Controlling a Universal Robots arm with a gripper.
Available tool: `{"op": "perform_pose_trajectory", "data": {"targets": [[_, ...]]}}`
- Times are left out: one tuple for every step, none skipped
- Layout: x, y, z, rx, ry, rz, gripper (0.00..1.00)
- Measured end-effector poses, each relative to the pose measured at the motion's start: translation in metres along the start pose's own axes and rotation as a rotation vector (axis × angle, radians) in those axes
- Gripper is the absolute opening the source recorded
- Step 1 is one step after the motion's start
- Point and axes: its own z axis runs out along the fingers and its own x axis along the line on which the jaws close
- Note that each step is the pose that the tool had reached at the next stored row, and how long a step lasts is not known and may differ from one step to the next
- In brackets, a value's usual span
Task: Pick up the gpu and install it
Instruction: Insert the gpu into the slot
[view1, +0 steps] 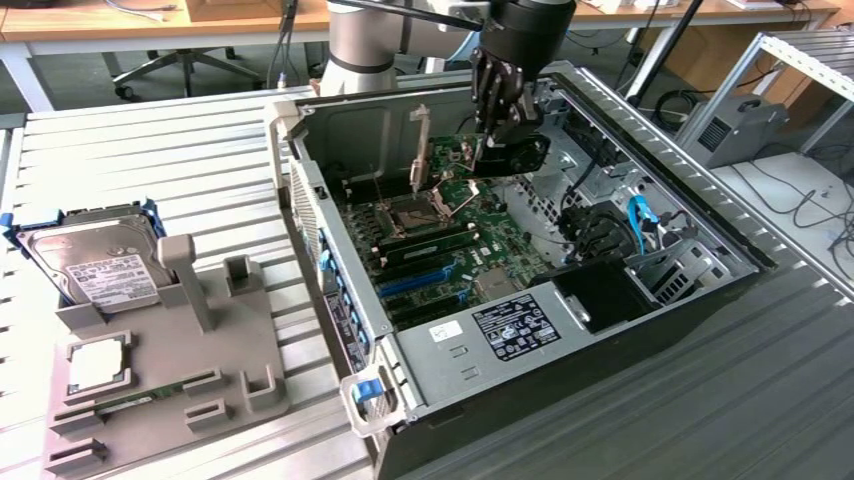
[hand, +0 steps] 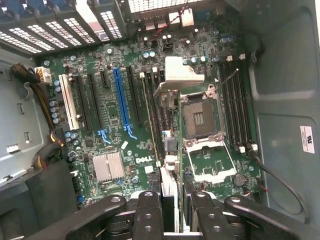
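Note:
My gripper (view1: 505, 120) hangs over the open computer case (view1: 334, 250), above the motherboard's far end, shut on the gpu (view1: 518, 158). The gpu is a thin green card held clear of the board. In the wrist view the gpu (hand: 169, 165) runs edge-on away from between my two black fingers (hand: 150, 212), with a pale metal bracket piece (hand: 180, 75) at its far end. It hovers over the black slots between the long blue slot (hand: 121, 102) and the open CPU socket (hand: 199, 117). My gripper (hand: 172, 202) sits well above the board.
A grey fixture (view1: 174, 350) on the exterior view's left holds a silver hard drive (view1: 100, 265), a CPU (view1: 96, 365) and a green memory stick (view1: 134, 400). Inside the case are the power supply (view1: 521, 325), cables (view1: 638, 225) and a drive cage (view1: 674, 270).

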Motion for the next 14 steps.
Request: {"op": "perform_pose_trajectory", "data": {"targets": [[0.0000, 0.0000, 0.0000, -0.0001, 0.0000, -0.004, 0.28], [0.0000, 0.0000, 0.0001, -0.0002, -0.0002, -0.011, 0.28], [0.0000, 0.0000, 0.0001, -0.0002, -0.0002, -0.015, 0.28], [0.0000, 0.0000, 0.0001, -0.0003, -0.0002, -0.019, 0.28], [0.0000, 0.0000, 0.0001, -0.0004, -0.0002, -0.024, 0.28], [0.0000, 0.0000, 0.0001, -0.0006, -0.0002, -0.033, 0.28], [0.0000, 0.0000, 0.0001, -0.0007, -0.0002, -0.038, 0.28], [0.0000, 0.0000, 0.0001, -0.0008, -0.0002, -0.042, 0.28], [0.0000, 0.0000, 0.0001, -0.0008, -0.0002, -0.046, 0.28], [0.0000, 0.0000, 0.0001, -0.0009, -0.0003, -0.050, 0.28], [0.0000, 0.0000, 0.0001, -0.0010, -0.0003, -0.054, 0.28], [0.0000, 0.0000, 0.0001, -0.0010, -0.0002, -0.058, 0.28], [0.0000, 0.0000, 0.0001, -0.0011, -0.0003, -0.062, 0.28], [0.0000, 0.0000, 0.0001, -0.0012, -0.0003, -0.066, 0.28]]}}
